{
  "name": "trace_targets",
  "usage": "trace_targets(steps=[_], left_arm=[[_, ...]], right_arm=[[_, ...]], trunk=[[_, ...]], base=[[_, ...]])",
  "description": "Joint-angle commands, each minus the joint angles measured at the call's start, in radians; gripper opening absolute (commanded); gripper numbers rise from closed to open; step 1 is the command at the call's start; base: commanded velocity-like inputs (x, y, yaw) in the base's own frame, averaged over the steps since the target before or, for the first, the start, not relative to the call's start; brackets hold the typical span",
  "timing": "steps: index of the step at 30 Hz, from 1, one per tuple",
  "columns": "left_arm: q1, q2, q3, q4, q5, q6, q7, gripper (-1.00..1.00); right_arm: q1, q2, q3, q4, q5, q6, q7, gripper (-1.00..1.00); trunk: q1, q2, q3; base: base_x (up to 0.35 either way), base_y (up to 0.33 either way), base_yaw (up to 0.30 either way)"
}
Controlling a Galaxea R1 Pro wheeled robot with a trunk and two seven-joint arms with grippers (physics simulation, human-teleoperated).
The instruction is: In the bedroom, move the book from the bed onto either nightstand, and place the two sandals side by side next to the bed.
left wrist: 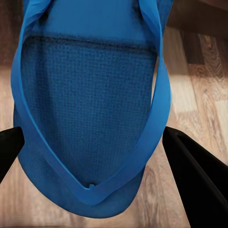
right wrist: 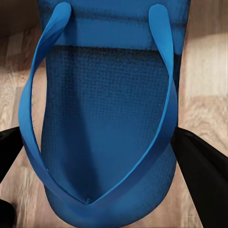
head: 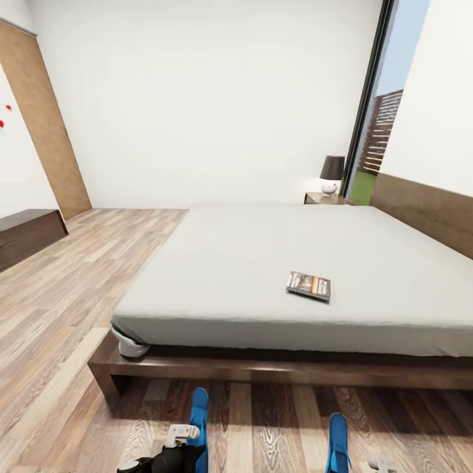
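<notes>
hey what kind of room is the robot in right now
A bedroom, most likely: a large low bed with a plain mattress, a nightstand carrying a lamp beside the headboard, and wood plank flooring.

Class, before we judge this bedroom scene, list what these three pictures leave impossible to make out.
- Book: head view, lettering too small to read.
- Nightstand: head view, mostly hidden behind the bed.
- Both sandals: head view, cut off by the bottom edge.
</notes>
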Motion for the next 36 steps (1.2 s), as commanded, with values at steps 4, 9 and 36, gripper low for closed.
trace_targets(steps=[4, 9, 36], left_arm=[[-0.001, 0.001, -0.005, 0.000, 0.010, 0.004, 0.001, -1.00], [-0.001, 0.001, -0.004, 0.000, 0.010, 0.004, 0.001, -1.00], [-0.001, 0.002, -0.004, -0.001, 0.010, 0.004, 0.001, -1.00]], right_arm=[[0.000, 0.000, 0.001, 0.001, -0.009, 0.003, 0.004, -1.00], [0.000, -0.002, 0.001, 0.001, -0.010, 0.003, 0.004, -1.00], [0.000, -0.002, 0.000, 0.004, -0.015, 0.003, 0.004, -1.00]], trunk=[[0.000, 0.000, -0.001], [0.000, 0.000, -0.001], [0.000, 0.000, -0.001]], base=[[0.000, 0.000, 0.128], [0.000, 0.000, 0.013], [0.000, 0.000, 0.000]])
